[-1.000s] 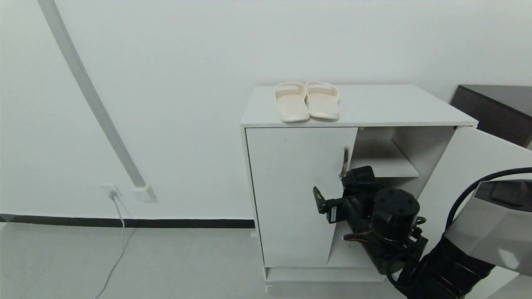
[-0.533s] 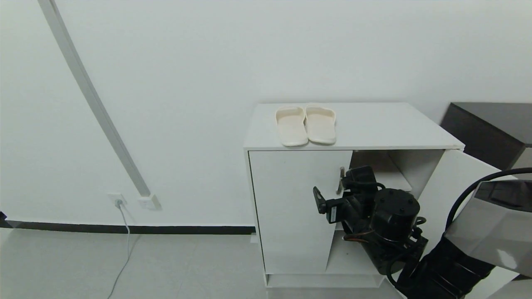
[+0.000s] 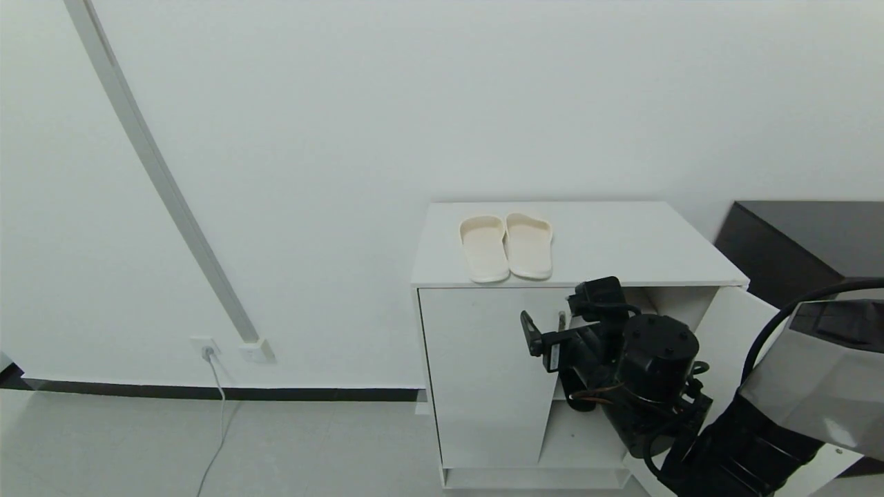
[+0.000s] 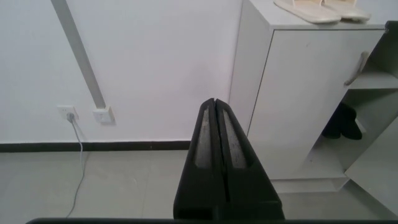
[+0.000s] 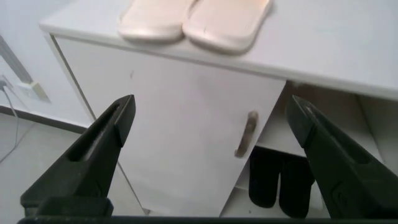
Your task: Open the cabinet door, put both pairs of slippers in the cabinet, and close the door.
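hand (image 5: pixel 211 107) (right) spread wide before cabinet (image 5: pixel 177 146)

The black right arm (image 3: pixel 649 373) covers most of the white cabinet's (image 3: pixel 483 386) open compartment at lower right, and the cream slippers (image 4: pixel 323 7) are cut by the upper frame edge in the right wrist view.

Bright, even light is spread from above across the white wall (image 3: pixel 442 103), and no hard glare is caught anywhere on it. A soft shadow is thrown under the overhanging top of the cabinet (image 3: pixel 483 386). The open interior is left dimmer, so the dark slippers (image 5: pixel 264 180) inside are nearly swallowed. Only a faint shadow is cast around the cream slippers (image 3: pixel 483 247). A mild sheen is picked up on the floor (image 3: pixel 103 449). In the head view the wall conduit (image 3: pixel 159 179) is bowed by the lens.
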Controlling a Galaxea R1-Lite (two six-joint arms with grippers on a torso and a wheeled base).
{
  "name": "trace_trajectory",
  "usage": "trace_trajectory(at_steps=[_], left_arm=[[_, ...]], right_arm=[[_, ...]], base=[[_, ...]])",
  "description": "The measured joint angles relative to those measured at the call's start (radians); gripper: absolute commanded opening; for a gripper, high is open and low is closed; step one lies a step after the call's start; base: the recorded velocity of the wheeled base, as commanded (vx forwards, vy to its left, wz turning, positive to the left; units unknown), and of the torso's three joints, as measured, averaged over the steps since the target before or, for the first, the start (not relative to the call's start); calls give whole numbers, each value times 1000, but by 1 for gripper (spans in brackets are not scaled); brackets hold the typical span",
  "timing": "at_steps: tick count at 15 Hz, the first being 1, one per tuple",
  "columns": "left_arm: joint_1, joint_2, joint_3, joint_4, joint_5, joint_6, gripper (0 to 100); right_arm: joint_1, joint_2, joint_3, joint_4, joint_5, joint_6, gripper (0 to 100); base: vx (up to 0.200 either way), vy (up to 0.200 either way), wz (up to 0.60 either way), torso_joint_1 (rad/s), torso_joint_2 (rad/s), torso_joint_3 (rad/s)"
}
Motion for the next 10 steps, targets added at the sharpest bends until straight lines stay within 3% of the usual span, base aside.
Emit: trace_trajectory(at_steps=[4, 10], left_arm=[[0, 0, 0, 0, 0, 0, 0], [0, 0, 0, 1, 0, 0, 0]], right_arm=[[6, -3, 34, -84, 59, -80, 100], [8, -19, 11, -73, 73, -93, 100]], base=[[0, 0, 0, 28, -70, -30], [0, 0, 0, 0, 0, 0]])
